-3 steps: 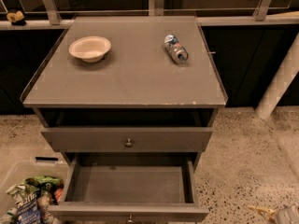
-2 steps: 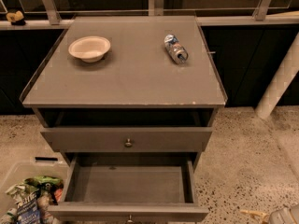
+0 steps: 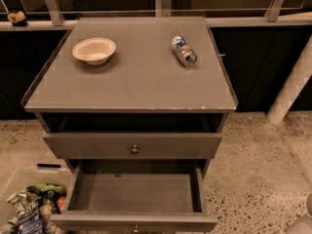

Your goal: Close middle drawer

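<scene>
The middle drawer (image 3: pixel 134 194) is pulled well out toward me, and its shallow grey box is empty inside. Its flat front runs along the bottom edge of the view, with the small round knob (image 3: pixel 135 226) just showing. The upper drawer (image 3: pixel 87 146) above it is shut, with its own knob (image 3: pixel 134 149). The lowest drawer is hidden under the open one. My gripper is out of view. Only a grey rounded part (image 3: pixel 304 222), possibly of my arm, shows in the bottom right corner.
On the cabinet top (image 3: pixel 131 82) sit a pale bowl (image 3: pixel 94 50) at the back left and a crushed can (image 3: pixel 184 51) lying at the back right. A clear bin of snack packets (image 3: pixel 31 206) stands on the speckled floor at the left. A white post (image 3: pixel 292 84) leans at the right.
The drawers and the things on top have not moved. The grey part in the bottom right corner has shifted slightly.
</scene>
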Available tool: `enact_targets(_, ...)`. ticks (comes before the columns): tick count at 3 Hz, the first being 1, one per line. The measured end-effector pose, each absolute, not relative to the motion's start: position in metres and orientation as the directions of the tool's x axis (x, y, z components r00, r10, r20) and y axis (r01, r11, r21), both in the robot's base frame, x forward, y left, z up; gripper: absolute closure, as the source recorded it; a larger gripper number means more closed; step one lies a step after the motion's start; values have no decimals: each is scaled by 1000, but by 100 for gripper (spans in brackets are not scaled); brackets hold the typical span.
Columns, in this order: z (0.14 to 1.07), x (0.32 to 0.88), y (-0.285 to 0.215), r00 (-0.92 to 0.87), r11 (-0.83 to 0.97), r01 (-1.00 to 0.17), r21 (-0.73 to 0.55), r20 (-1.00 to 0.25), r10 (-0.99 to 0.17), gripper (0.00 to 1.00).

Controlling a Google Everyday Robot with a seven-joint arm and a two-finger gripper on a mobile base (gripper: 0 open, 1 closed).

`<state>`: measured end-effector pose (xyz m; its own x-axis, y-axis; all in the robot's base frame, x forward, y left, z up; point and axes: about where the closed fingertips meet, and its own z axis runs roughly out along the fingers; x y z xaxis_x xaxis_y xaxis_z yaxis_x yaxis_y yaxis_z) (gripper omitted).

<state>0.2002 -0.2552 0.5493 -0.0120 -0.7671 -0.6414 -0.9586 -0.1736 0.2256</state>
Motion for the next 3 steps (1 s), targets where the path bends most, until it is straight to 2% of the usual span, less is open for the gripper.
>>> enact_targets(3,536,189,-244,13,-240,-939,246,-675,-738,0)
